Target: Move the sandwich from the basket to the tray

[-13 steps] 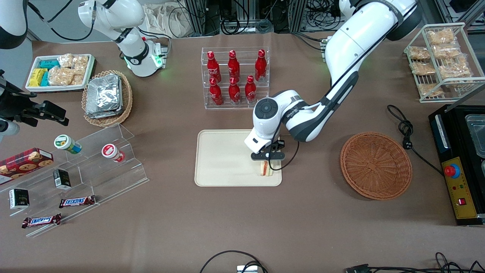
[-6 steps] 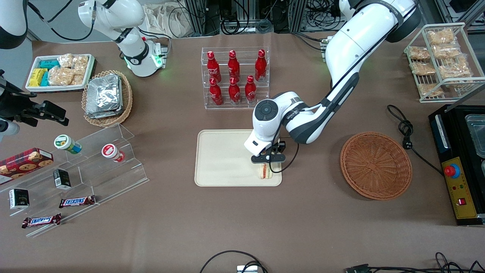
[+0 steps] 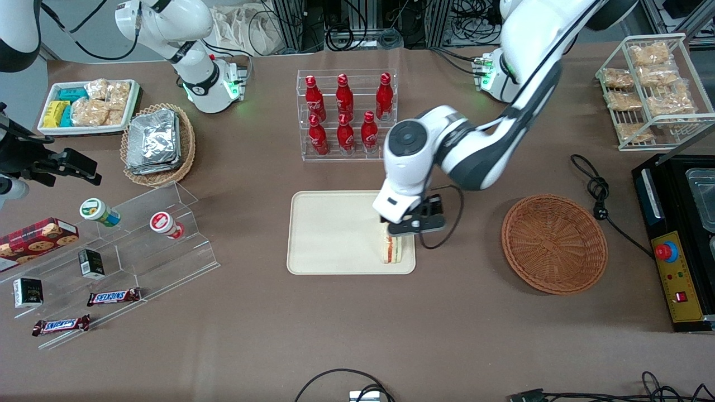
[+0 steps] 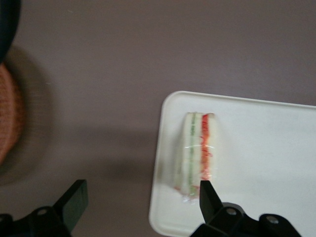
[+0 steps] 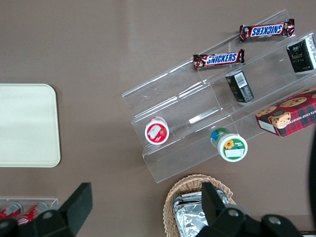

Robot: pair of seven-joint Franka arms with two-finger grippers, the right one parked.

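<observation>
On the tray, close to the corner nearest the front camera at the working arm's end, the sandwich stands on its edge, layers showing, and the basket sits empty. Our gripper hangs above it with its jaws spread wide and touching nothing, so we judge the placing done (the wedge sits quite near the tray's rim). To finish well, we would lift straight up, fingers kept apart, and swing sideways only once clear, lest a fingertip topple the wedge.
</observation>
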